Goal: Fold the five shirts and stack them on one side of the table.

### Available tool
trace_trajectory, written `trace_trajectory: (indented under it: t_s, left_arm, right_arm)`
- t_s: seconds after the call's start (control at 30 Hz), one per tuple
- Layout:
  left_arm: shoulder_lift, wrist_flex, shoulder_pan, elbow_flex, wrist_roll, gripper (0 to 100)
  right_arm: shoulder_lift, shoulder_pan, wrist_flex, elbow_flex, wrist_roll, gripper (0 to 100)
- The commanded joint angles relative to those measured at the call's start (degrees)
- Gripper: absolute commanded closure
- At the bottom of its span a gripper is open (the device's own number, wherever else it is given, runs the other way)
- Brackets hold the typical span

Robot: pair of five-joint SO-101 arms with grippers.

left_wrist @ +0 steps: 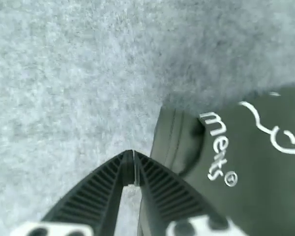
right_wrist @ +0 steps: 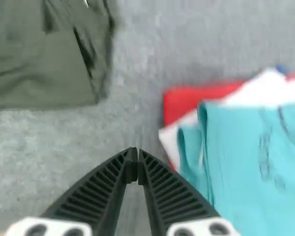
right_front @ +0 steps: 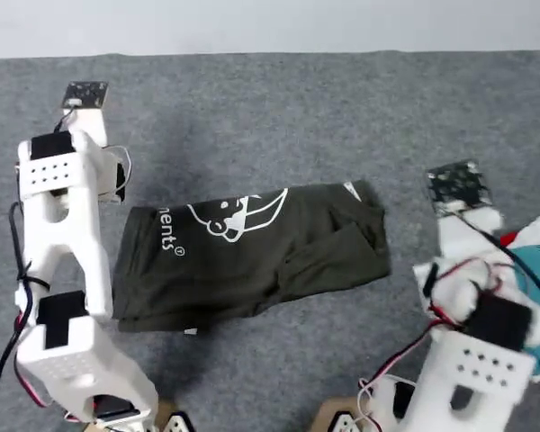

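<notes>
Our left gripper and right gripper are both pinched together and empty. The dark green shirt lies folded between them. The stack sits just beside the right one, so we judge that folding the shirt smaller and carrying it over remain.

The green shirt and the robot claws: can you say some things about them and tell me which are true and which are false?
1. The folded dark green cloth shirt with white print lies on the grey felt table. True.
2. The left gripper is holding the green shirt. False: it is shut on nothing, beside the shirt's edge.
3. The right gripper is wide open. False: it is shut.
4. A turquoise cloth shirt tops a pile that has a red shirt lower down. True.
</notes>
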Motion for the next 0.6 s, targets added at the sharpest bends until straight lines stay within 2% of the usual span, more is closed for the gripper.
trace_trajectory:
  t_s: [0.0, 0.1, 0.17, 0.33, 0.57]
  left_arm:
    - [3.08, -2.02, -0.09, -0.13, 0.35, 93]
    - [5.63, -1.41, -0.18, -0.13, 0.35, 85]
    - [5.54, -0.88, -0.09, -0.13, 0.26, 85]
    - [1.41, -0.79, 3.08, -0.13, 0.09, 91]
    - [-0.79, -0.88, 11.43, -0.13, -0.7, 99]
  right_arm:
    - [5.67, -4.35, -6.29, 0.09, -0.53, 98.3]
    - [14.11, -7.78, -8.57, -2.46, -0.53, 98.8]
    - [19.74, -10.68, -8.92, -6.07, -0.62, 98.8]
    - [33.63, -17.8, -9.98, -16.53, -0.88, 98.8]
    - [54.46, -22.11, -18.95, -26.9, -4.4, 98.8]
